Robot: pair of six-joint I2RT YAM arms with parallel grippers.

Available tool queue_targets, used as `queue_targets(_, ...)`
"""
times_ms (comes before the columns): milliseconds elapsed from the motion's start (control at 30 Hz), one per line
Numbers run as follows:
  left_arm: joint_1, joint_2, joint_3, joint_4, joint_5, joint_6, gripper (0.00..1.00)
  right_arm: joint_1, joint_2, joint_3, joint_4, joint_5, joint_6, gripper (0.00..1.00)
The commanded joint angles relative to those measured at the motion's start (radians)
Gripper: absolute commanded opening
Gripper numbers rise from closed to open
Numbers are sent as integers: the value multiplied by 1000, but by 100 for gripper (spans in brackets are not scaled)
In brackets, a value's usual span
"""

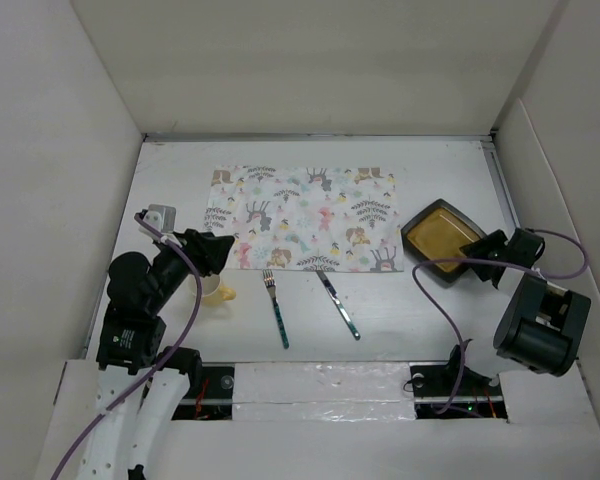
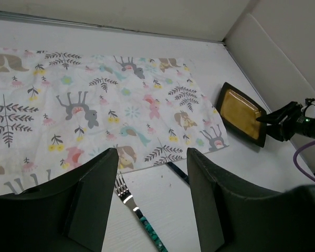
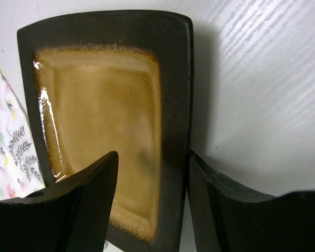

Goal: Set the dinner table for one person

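L arm (image 1: 140,290) hovering nearest, jaws spread, empty, left of fork (image 2: 121,185). R arm (image 1: 540,320): jaws also spread, hanging over brown plate (image 3: 100,121), contact unclear. White tabletop (image 1: 450,170) carrying all: animal-print placemat (image 1: 305,215) centre, plate right, fork & knife (image 1: 338,303) near-side.

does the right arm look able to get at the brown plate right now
Likely yes: the right arm's fingers stand open astride one edge of the brown plate, nothing lies on it or between them, and the placemat sits off to its side.
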State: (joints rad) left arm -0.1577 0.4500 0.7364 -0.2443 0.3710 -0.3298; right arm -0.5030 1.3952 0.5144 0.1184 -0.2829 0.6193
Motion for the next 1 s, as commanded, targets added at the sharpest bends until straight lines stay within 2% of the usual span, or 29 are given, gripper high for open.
queue_targets(0, -6, -16, 4, 13, -23, 21, 52, -14, 54, -24, 118, -67, 96, 52)
queue_targets(100, -6, -10, 8, 8, -40, 21, 51, -23, 77, -60, 180, -64, 163, 40)
queue_targets(200, -6, -14, 6, 7, -47, 18, 51, -35, 77, -108, 249, -62, 226, 12)
queue_targets(300, -6, -8, 8, 2, -64, 17, 51, -49, 42, -149, 322, -79, 283, 0)
queue_targets(433, -6, -10, 3, 4, -76, 12, 50, -49, -100, -154, 290, -38, 312, 0)
queue_targets(600, -6, -19, -2, 0, -113, 5, 50, -49, -367, -50, 57, 114, 241, 0)
queue_targets(667, -6, -25, -2, 0, -139, -2, 50, -49, -476, -1, 18, 139, 215, 0)
queue_targets(767, -6, -23, -3, -1, -152, -5, 50, -49, -547, 27, 46, 107, 201, 0)
queue_targets(833, -6, -22, -8, 2, -152, -9, 50, -49, -544, 71, 53, 27, 166, 0)
queue_targets(933, -6, -8, -6, 2, -158, -11, 50, 26, -487, 145, 99, -100, 140, 0)
queue_targets(967, -6, -7, -8, 3, -150, -11, 50, 96, -458, 173, 104, -136, 117, 0)
